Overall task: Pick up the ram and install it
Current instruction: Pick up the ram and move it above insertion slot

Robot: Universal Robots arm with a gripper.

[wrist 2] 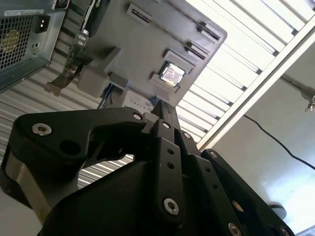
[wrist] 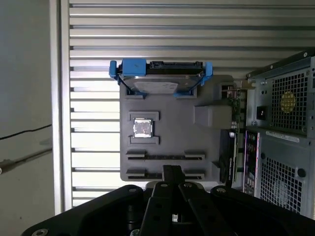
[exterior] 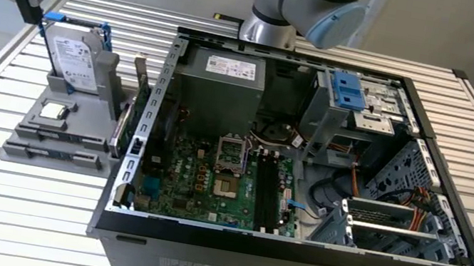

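Observation:
A thin green board that I take for an expansion card stands on edge at the side of the grey fixture (wrist: 170, 123) that faces the computer case, next to a raised grey block. In the exterior view the ram (exterior: 140, 75) is in the two long slots at the fixture's near end. My gripper (exterior: 29, 10) hangs above the fixture's far end, near the hard drive. In both wrist views its black fingers (wrist: 172, 173) (wrist 2: 165, 112) are pressed together with nothing between them, high over the fixture and apart from the ram.
The fixture also holds a silver hard drive with blue brackets (wrist: 160, 81), a square processor chip (wrist: 142, 128) and two long slots (wrist: 165, 156). The open computer case (exterior: 294, 251) lies to the exterior view's right, motherboard (exterior: 208, 186) exposed. All rest on a slatted metal table (exterior: 2, 209).

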